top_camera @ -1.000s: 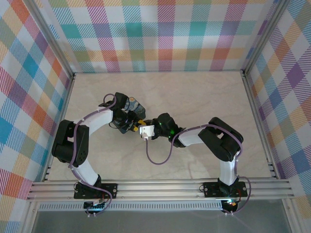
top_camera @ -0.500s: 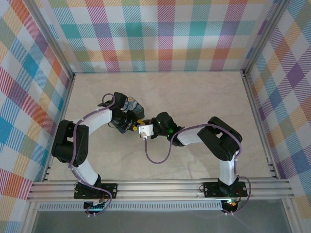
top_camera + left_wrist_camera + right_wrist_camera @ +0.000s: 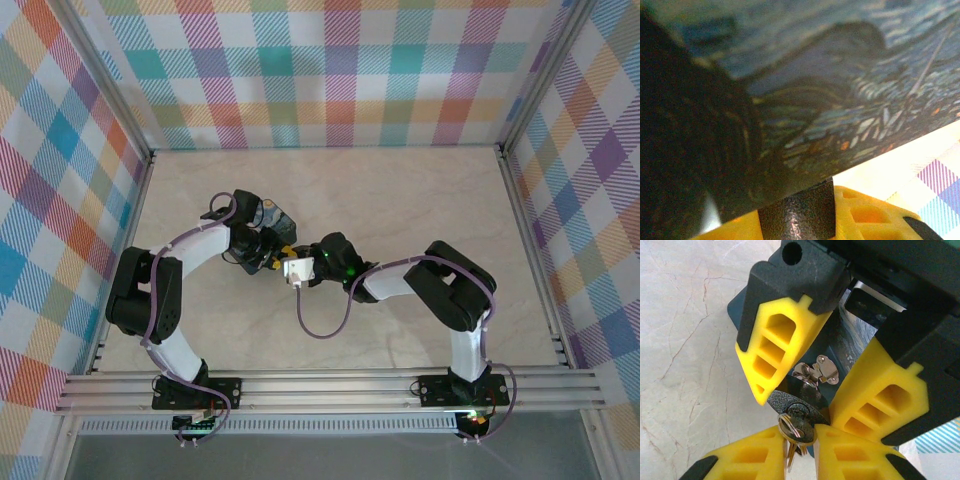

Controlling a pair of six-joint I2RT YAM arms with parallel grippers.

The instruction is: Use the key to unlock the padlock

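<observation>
Jaws of the right gripper (image 3: 798, 436) are part open around a small silver key (image 3: 791, 426) against the underside of the tiny dark-and-silver metal padlock (image 3: 796, 405); the padlock is hanging from the silver latch (image 3: 822, 367) of a blue painted tin box (image 3: 852, 335). Jaws of the left gripper (image 3: 802, 390) are clamping the padlock body, its yellow fingers (image 3: 771, 347) flanking the latch.
</observation>
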